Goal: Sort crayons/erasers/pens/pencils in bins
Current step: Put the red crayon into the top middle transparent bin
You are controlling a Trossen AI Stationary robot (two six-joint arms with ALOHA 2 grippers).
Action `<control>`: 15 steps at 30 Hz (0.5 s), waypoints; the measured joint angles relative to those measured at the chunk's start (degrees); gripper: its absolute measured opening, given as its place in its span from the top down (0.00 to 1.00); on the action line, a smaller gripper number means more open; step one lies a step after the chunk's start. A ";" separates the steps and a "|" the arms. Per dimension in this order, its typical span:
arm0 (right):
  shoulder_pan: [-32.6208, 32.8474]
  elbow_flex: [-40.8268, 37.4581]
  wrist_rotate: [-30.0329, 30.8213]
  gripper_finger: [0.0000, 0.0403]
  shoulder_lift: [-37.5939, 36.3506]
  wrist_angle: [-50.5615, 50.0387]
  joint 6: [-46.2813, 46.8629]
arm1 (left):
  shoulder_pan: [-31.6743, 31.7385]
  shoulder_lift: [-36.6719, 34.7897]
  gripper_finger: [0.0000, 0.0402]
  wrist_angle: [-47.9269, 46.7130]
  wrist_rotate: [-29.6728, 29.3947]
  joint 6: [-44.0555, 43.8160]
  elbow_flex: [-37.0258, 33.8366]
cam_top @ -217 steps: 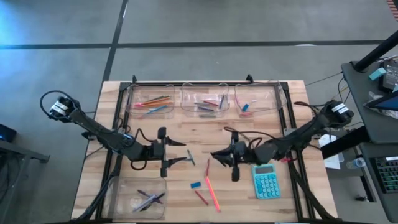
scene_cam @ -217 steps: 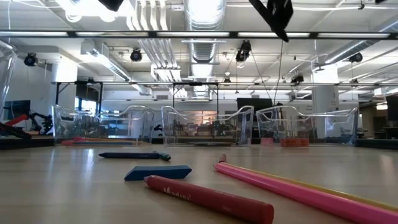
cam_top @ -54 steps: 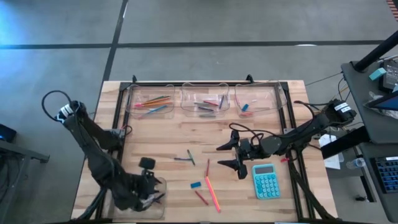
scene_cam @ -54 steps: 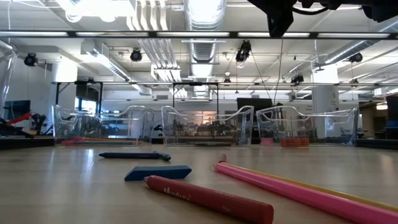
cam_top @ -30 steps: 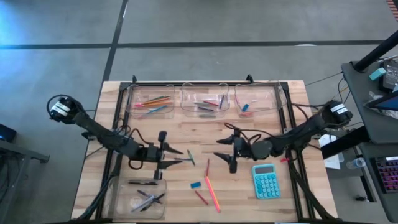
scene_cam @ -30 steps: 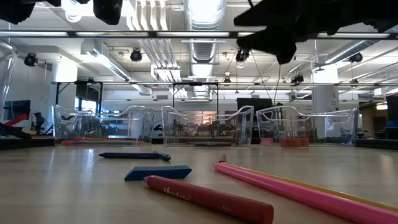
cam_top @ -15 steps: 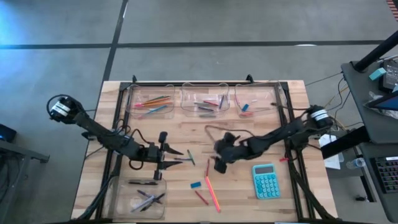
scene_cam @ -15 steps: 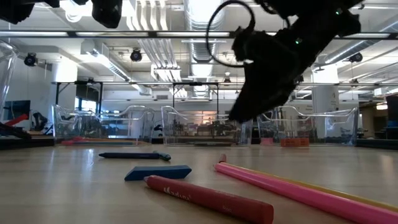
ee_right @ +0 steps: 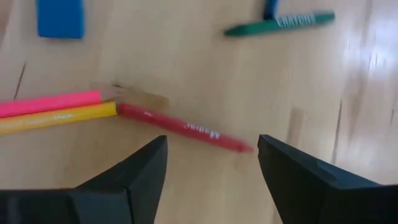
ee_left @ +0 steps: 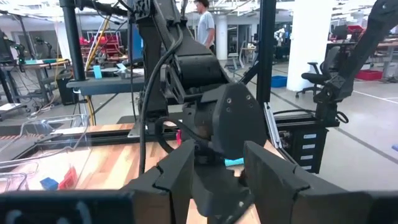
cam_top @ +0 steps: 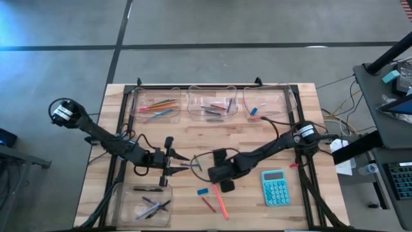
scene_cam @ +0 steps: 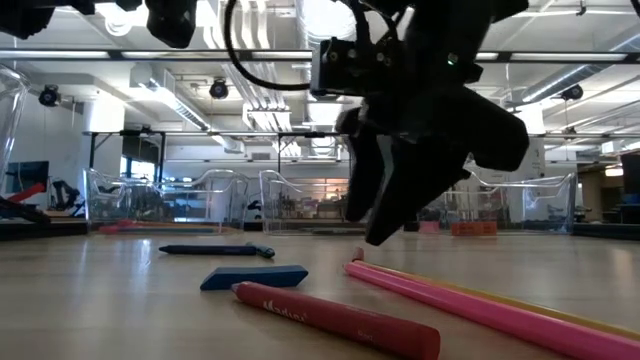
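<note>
4 bins; loose pencils on table.

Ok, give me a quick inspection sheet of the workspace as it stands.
Surface: wooden table, black frame.
Job's things: three bins along the far edge, a fourth near left, the far-right one holding erasers, the others sticks; loose blue eraser, red stick and pink pencil.
Clutter: teal calculator.
Grippers: right gripper open, low over a thin red stick; left gripper mid-table, empty.
Cables: black loops along both arms.
Surroundings: a person behind the table in the left wrist view.
</note>
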 joint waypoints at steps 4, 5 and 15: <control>-0.48 1.82 -3.98 0.42 1.54 -0.64 -8.08 | -0.01 0.00 0.69 -0.05 0.02 0.00 -0.07; -0.71 2.11 -5.29 0.43 1.83 -1.06 -9.69 | -0.01 0.00 0.69 -0.05 0.02 0.00 -0.07; -4.81 3.66 -13.92 0.51 4.91 -4.40 -14.04 | 0.01 0.00 0.69 -0.06 0.02 -0.04 -0.09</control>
